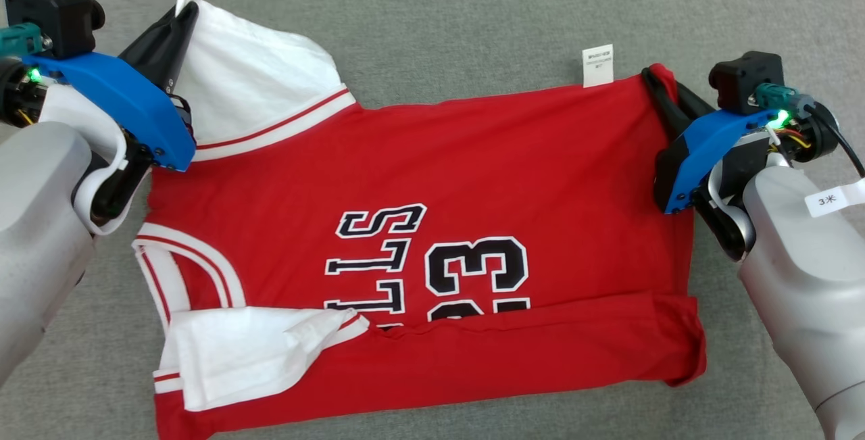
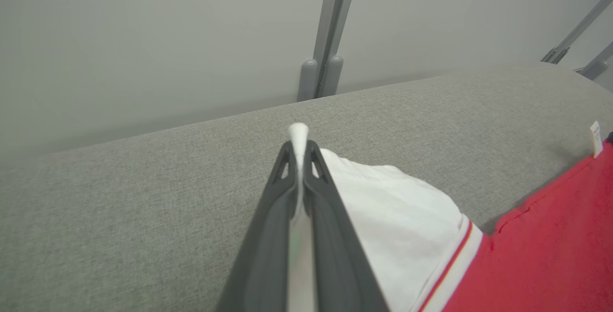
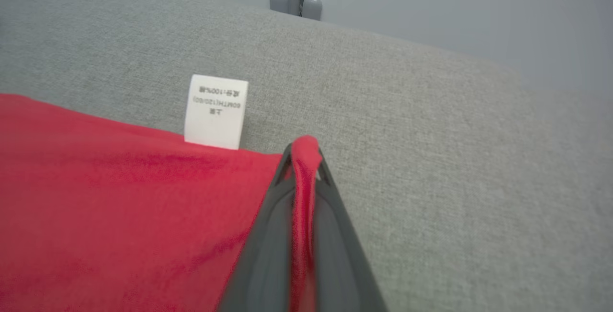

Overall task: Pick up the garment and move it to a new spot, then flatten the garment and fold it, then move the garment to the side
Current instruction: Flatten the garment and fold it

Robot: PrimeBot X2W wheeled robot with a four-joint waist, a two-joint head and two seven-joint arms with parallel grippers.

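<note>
The garment (image 1: 419, 176), a red jersey with white sleeves and black lettering, lies spread on a grey cloth surface (image 1: 473, 14) and takes up most of the middle of the head view. Its long axis runs from left to right across the frame, collar end at the left and hem at the right. Along the lower edge a red band (image 1: 540, 338) is turned up over the bottoms of the numbers, and a second white sleeve (image 1: 250, 349) lies crumpled on it at the lower left. So one lengthwise fold looks done.

At the upper left, the white sleeve (image 1: 257, 82) rises off the surface to the left gripper (image 1: 186, 11). In the left wrist view its fingers are pressed together with a strip of white cloth between them, a little tuft poking past the tips. At the upper right, just right of the white care label (image 1: 598, 65), the right gripper (image 1: 652, 76) has the hem corner (image 1: 665, 78). The right wrist view shows its fingers closed tight on a ridge of red fabric.

The two grippers thus hold the two ends of the upper long edge, well apart, with the body of the jersey lying below both of them in the frame. The next move is probably to carry that edge down the frame, across the long axis, onto the turned-up band. The right arm is nearer to it. The arms would need to travel together and keep the edge taut, since the slack sleeve on the left may drag or bunch.
</note>
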